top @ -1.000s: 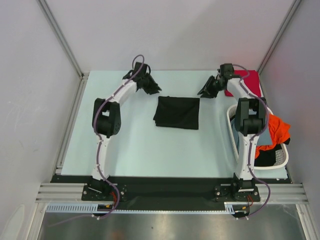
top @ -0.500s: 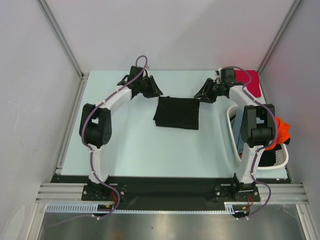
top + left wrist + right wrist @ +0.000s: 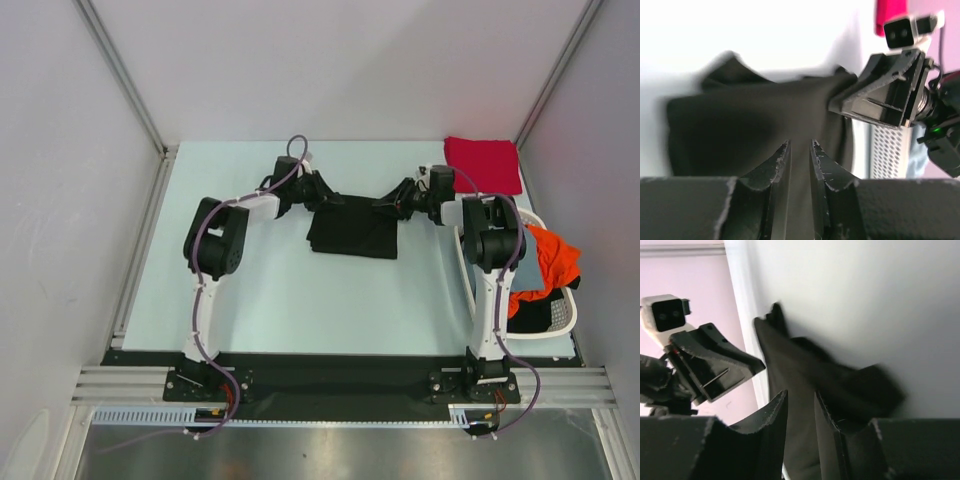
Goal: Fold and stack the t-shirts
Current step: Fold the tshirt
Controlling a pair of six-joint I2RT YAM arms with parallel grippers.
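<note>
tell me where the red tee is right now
In the top view, the red tee lies flat at the table's far right corner, just beyond the basket and apart from the black tee mid-table.

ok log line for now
fold black t-shirt | left gripper jaws slightly apart over far part | right gripper same | red t-shirt folded far right

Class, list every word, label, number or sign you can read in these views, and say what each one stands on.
None can be read in any view. The black t-shirt, the red t-shirt and the white basket show no print or label that can be made out.
</note>
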